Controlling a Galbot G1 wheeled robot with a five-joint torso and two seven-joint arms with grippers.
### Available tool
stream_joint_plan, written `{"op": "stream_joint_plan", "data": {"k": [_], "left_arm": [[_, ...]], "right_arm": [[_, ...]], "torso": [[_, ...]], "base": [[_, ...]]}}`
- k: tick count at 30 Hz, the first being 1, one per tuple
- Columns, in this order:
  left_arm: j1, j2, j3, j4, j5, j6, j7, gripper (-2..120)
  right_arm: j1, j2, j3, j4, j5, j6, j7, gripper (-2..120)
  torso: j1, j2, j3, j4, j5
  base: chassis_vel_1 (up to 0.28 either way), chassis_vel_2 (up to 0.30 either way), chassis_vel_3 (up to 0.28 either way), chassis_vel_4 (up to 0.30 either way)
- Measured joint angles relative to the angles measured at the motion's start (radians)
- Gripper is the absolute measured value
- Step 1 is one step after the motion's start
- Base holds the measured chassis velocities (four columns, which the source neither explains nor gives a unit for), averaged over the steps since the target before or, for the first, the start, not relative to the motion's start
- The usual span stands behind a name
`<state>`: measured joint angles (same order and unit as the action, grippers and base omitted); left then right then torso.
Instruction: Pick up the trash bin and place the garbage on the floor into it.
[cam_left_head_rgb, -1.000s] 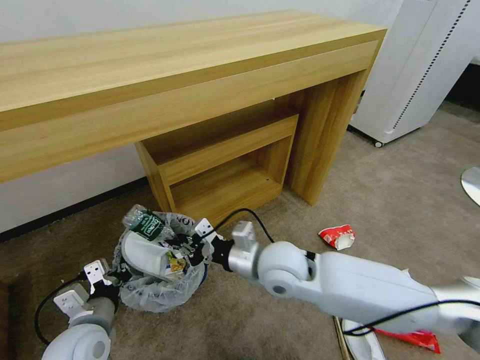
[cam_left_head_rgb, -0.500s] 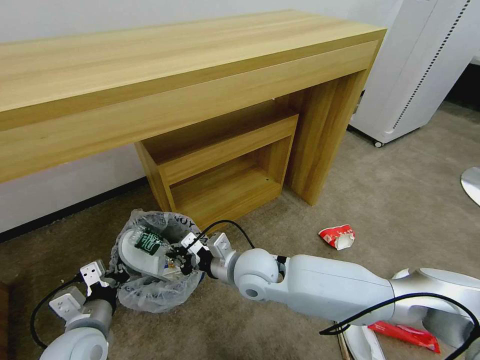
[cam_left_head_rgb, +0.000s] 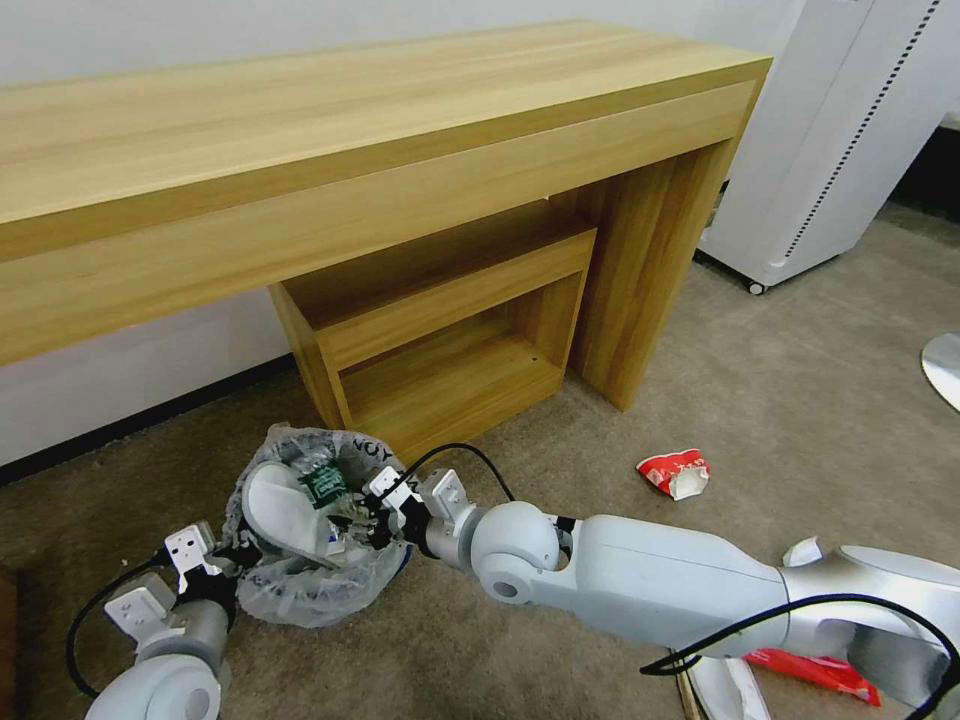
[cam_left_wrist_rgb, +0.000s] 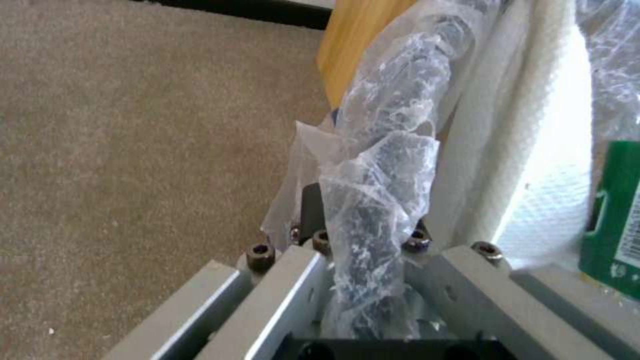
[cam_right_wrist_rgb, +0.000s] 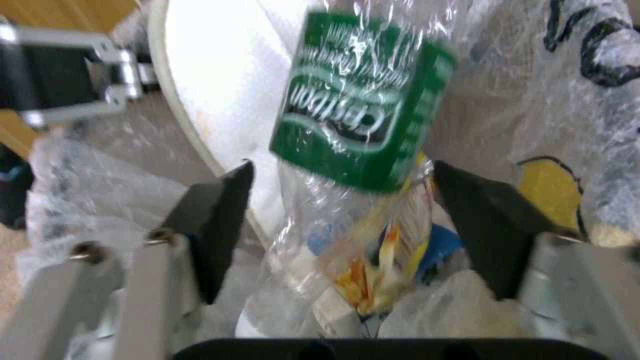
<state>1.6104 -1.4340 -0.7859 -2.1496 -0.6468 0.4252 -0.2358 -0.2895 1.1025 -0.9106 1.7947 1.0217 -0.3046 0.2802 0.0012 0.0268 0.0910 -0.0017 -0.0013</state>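
Observation:
The trash bin (cam_left_head_rgb: 300, 598), lined with a clear wrinkly bag, stands on the beige floor (cam_left_head_rgb: 800, 400) before the desk. My left gripper (cam_left_head_rgb: 238, 553) is shut on its bag-covered rim (cam_left_wrist_rgb: 387, 150). My right gripper (cam_left_head_rgb: 362, 515) hangs open over the bin's mouth. The clear bottle with the green label (cam_right_wrist_rgb: 353, 110) lies loose between its spread fingers (cam_right_wrist_rgb: 220, 220), resting on other garbage beside a white slipper (cam_left_head_rgb: 280, 510). A red wrapper (cam_left_head_rgb: 675, 472), a second red wrapper (cam_left_head_rgb: 812, 668), a paper scrap (cam_left_head_rgb: 803, 550) and another white slipper (cam_left_head_rgb: 728, 692) lie on the carpet.
A light wooden desk (cam_left_head_rgb: 400, 150) with a low shelf unit (cam_left_head_rgb: 450, 340) stands right behind the bin. A white appliance on wheels (cam_left_head_rgb: 840, 130) is at the back right. A round silver base (cam_left_head_rgb: 945, 370) shows at the right edge.
My right arm has reached lower and leftward into the bin's mouth. The green-labelled bottle, which stuck up above the rim, has sunk down inside the bin. The left gripper has kept its hold.

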Motion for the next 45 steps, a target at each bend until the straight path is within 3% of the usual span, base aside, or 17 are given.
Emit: {"op": "stream_joint_plan", "data": {"k": [7,22,25,26,32,34,37,38,41,42,45], "left_arm": [[0.001,0.006,-0.007,0.002,-0.002,0.000,-0.003,1],[0.015,0.014,-0.020,-0.001,-0.007,0.014,-0.005,1],[0.021,0.016,-0.026,-0.013,-0.011,0.015,-0.004,1],[0.021,0.016,-0.026,-0.013,-0.011,0.015,-0.004,1],[0.041,0.009,-0.039,-0.034,-0.005,0.015,0.000,1],[0.043,0.009,-0.039,-0.036,-0.003,0.015,0.001,1],[0.045,0.011,-0.038,-0.038,-0.001,0.014,0.002,1],[0.045,0.011,-0.038,-0.038,-0.001,0.014,0.002,1],[0.044,0.015,-0.032,-0.038,0.000,0.013,0.004,1],[0.044,0.015,-0.032,-0.038,0.000,0.013,0.004,1],[0.042,0.021,-0.030,-0.038,0.001,0.013,0.004,1]], "right_arm": [[-0.027,-0.026,0.069,0.056,0.004,0.048,-0.023,99],[-0.109,-0.083,0.229,0.143,0.022,0.140,-0.033,100],[-0.176,-0.081,0.371,0.141,0.028,0.199,-0.042,100],[-0.176,-0.081,0.371,0.141,0.028,0.199,-0.042,100],[-0.262,-0.063,0.677,0.149,0.035,0.248,-0.066,100],[-0.278,-0.064,0.722,0.157,0.031,0.251,-0.069,100],[-0.378,-0.082,0.914,0.204,-0.003,0.253,-0.078,100],[-0.378,-0.082,0.914,0.204,-0.003,0.253,-0.078,100],[-0.512,-0.091,1.077,0.235,-0.044,0.260,-0.094,100],[-0.512,-0.091,1.077,0.235,-0.044,0.260,-0.094,100],[-0.616,-0.085,1.202,0.253,-0.076,0.281,-0.116,100]], "torso": [[0.000,0.000,0.000,0.0000,0.0000],[0.000,0.000,0.000,0.0002,0.0000],[0.000,0.000,0.000,-0.0001,0.0002],[0.000,0.000,0.000,-0.0001,0.0002],[0.000,0.000,0.000,0.0001,0.0002],[0.000,0.000,0.000,0.0001,0.0002],[0.000,0.000,0.000,0.0000,0.0003],[0.000,0.000,0.000,0.0000,0.0003],[0.000,0.000,0.000,-0.0001,0.0004],[0.000,0.000,0.000,-0.0001,0.0004],[0.000,0.000,0.000,-0.0003,0.0002]], "base": [[0.000,0.000,0.000,0.000],[0.000,0.000,0.000,0.000],[0.000,0.000,0.000,0.000],[0.000,0.000,0.000,0.000],[0.000,0.000,0.000,0.000],[0.000,0.000,0.000,0.000],[0.000,0.000,0.000,0.000],[0.000,0.000,0.000,0.000],[0.000,0.000,0.000,0.000],[0.000,0.000,0.000,0.000],[0.000,0.000,0.000,0.000]]}}
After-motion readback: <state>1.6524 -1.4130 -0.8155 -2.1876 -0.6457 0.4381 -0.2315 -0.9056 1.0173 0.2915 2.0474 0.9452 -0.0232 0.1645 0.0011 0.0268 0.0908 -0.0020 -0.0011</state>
